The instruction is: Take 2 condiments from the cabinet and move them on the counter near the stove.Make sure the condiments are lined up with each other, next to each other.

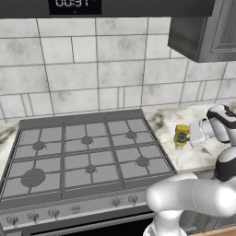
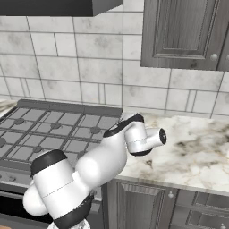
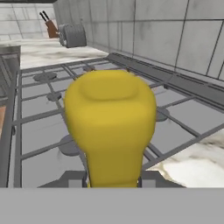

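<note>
A squat yellow squeeze bottle (image 1: pixel 181 135), one of the condiments, hangs roughly vertical just over the marble counter (image 1: pixel 198 159), close to the right edge of the stove (image 1: pixel 83 152). My gripper (image 1: pixel 190 134) reaches in from the right and is shut on it. In the hand view the yellow bottle (image 3: pixel 111 127) bulges up close between the two dark fingertips (image 3: pixel 72 178), with the stove grates (image 3: pixel 39 109) behind it. I cannot tell whether it touches the counter. The grey cabinet (image 2: pixel 183 36) hangs above the counter (image 2: pixel 197 152) with its doors closed.
A tiled wall (image 1: pixel 92 69) runs behind the stove, and a dark unit with a clock display (image 1: pixel 73 4) hangs over it. Beyond the stove's far side stand a knife block (image 3: pixel 51 28) and a round grey appliance (image 3: pixel 72 35). Grey drawers (image 2: pixel 147 205) sit below the counter.
</note>
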You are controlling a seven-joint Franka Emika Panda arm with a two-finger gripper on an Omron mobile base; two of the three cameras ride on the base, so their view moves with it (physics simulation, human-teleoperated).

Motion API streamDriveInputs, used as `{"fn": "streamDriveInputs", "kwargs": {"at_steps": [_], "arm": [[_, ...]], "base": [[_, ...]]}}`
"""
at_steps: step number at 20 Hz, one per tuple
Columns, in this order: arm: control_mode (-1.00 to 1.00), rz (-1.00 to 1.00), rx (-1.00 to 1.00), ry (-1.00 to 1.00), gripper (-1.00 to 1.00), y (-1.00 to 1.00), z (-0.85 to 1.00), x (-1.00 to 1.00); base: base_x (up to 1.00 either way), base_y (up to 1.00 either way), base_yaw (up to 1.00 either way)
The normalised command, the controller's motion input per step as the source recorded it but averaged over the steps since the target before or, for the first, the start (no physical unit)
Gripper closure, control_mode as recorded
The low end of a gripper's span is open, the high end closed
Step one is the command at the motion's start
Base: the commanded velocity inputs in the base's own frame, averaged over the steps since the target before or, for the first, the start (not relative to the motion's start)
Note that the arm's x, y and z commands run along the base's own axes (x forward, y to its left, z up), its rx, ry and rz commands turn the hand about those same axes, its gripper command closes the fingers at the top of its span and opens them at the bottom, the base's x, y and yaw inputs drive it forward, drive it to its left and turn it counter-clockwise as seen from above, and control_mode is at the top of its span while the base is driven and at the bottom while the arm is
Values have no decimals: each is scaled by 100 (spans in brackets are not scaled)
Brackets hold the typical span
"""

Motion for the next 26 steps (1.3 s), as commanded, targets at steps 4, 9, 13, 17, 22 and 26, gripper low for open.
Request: {"fn": "streamDriveInputs", "kwargs": {"at_steps": [4,9,13,17,22,26], "arm": [[-100,2,0,0,100,14,-22,0],[-100,1,0,-1,100,5,-21,0],[-100,1,0,-2,100,0,-18,3],[-100,1,0,-1,100,0,-16,8],[-100,1,0,0,100,0,-16,7],[-100,0,0,0,100,0,-14,10]], "base": [[0,0,0],[0,0,0],[0,0,0],[0,0,0],[0,0,0],[0,0,0]]}}
